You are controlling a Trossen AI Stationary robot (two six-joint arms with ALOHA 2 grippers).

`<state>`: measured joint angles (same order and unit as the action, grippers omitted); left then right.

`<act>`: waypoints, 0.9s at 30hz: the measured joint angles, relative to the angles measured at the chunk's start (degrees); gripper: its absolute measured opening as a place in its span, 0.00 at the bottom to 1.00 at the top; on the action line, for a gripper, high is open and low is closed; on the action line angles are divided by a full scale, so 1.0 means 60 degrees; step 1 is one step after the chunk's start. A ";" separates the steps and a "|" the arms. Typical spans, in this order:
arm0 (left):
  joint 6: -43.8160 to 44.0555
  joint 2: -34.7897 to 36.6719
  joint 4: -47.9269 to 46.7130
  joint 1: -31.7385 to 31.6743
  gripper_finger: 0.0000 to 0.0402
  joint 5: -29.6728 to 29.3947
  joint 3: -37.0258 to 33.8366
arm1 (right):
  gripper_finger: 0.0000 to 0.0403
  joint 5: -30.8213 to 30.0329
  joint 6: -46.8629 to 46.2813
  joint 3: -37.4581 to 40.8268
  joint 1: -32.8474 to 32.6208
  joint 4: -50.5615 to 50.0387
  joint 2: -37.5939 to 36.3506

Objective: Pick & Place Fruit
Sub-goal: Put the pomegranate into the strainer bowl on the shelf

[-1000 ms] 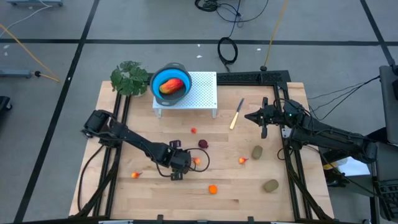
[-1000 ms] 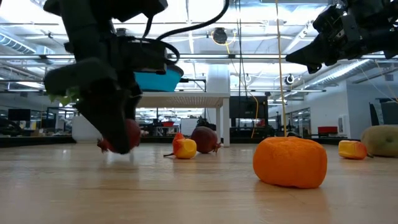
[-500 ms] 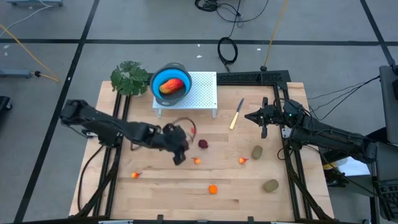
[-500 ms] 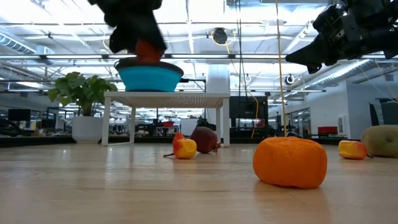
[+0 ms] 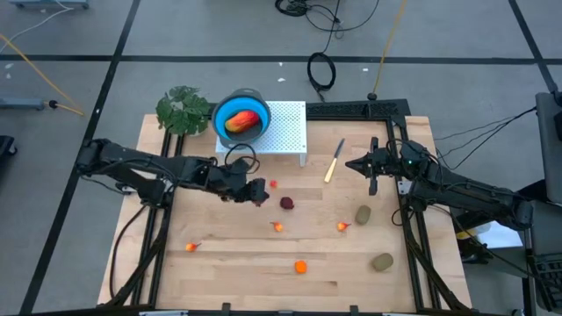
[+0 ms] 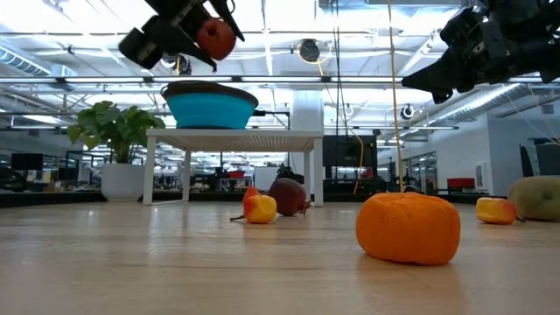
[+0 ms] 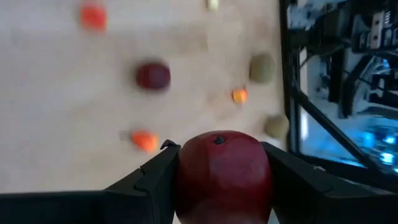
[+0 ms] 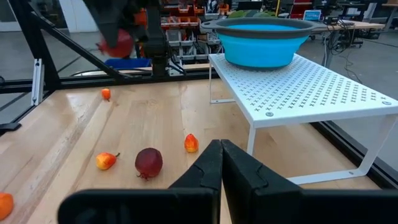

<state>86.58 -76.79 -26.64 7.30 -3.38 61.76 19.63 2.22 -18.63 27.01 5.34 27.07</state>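
Note:
My left gripper (image 5: pixel 256 192) is shut on a dark red ball (image 7: pixel 222 177) and hangs high over the table's middle, near the white perforated stand (image 5: pixel 285 132). In the low view the ball (image 6: pixel 216 37) shows above the rim of the blue bowl (image 5: pixel 241 118). The bowl stands on the stand and holds a longer red-orange piece (image 5: pixel 242 122). On the wood lie another dark red ball (image 5: pixel 286 203), an orange ball (image 5: pixel 300 267), two olive ovals (image 5: pixel 363 214) and small orange-red bits (image 5: pixel 278 226). My right gripper (image 5: pixel 356 163) waits shut at the right. My left gripper pinches the dark red ball between its two fingers (image 7: pixel 152 180), one on each opposite side (image 7: pixel 185 183) of the ball. The fingers come from the table's left and slant downward. The ball is lifted clear of the table, its stem dimple (image 7: pixel 217 139) turned toward the wrist.
A pale-handled knife (image 5: pixel 334 161) lies between the stand and my right gripper. A green plant (image 5: pixel 184 110) stands at the far left by the bowl. Dark frame rails (image 5: pixel 406 219) run along the table's right and left sides.
My left gripper has risen from the table with the dark red ball and gone toward the far edge and the stand, rolling its wrist about as it went. The ball, down by the wood a second ago, now hangs clear above bowl height.

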 joint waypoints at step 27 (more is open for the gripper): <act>-0.6330 0.0000 0.1216 -0.0077 0.47 0.0967 0.0004 | 0.00 -0.0002 0.0025 0.0000 -0.0001 0.0000 0.0004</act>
<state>48.60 -76.79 -19.34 6.84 2.42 61.78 19.62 2.37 -18.63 27.00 5.34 27.09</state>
